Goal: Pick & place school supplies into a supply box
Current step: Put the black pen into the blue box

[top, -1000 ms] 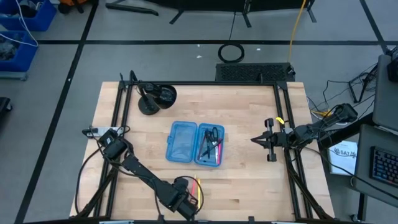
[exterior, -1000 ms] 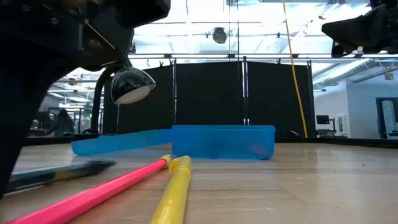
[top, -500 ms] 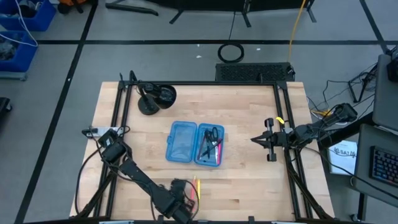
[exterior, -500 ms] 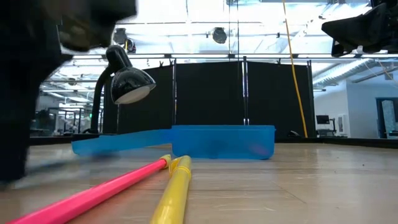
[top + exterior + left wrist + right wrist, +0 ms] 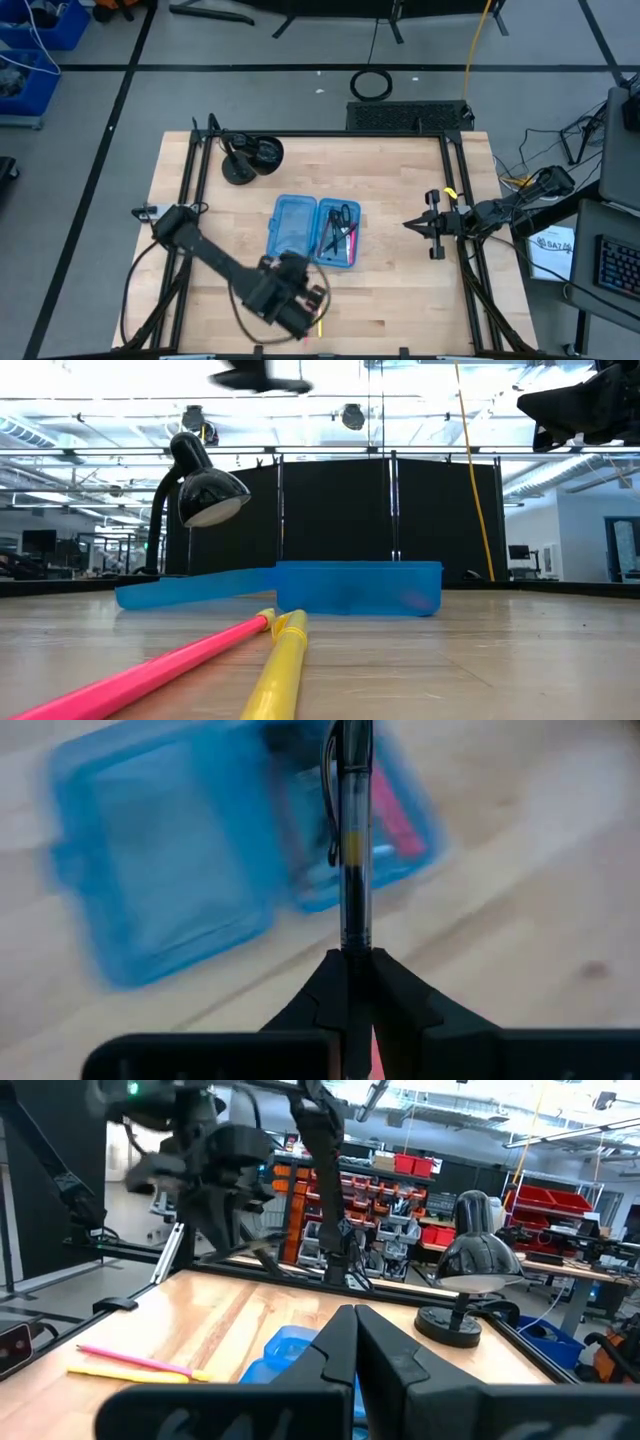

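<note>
**Left gripper lifts a pen clear of the table**

The left gripper (image 5: pixel 358 982) is clamped on a black-and-clear pen (image 5: pixel 352 840), its 2 fingers (image 5: pixel 322 992) pressed against the barrel's lower end so the pen sticks straight out ahead of them. In the high view this gripper (image 5: pixel 300 300) hangs above the table's near edge, just short of the supply box (image 5: pixel 313 231).

Beyond the pen tip in the left wrist view lies the open supply box (image 5: pixel 160 860), its 2 blue halves side by side; the emptier half sits to one side of the pen, and the half under the pen line holds something pink and other dark items. From above, scissors (image 5: pixel 341 215) and a pink pen (image 5: pixel 351 243) lie in the right half.

Below the gripper on the wood, a pink pencil (image 5: pixel 150 675) and a yellow pencil (image 5: pixel 280 670) lie touching near their ends, just in front of the box (image 5: pixel 358 588).

The right gripper (image 5: pixel 412 225) waits well apart at the table's right side, fingers (image 5: pixel 330 1350) pressed together with nothing between them.
</note>
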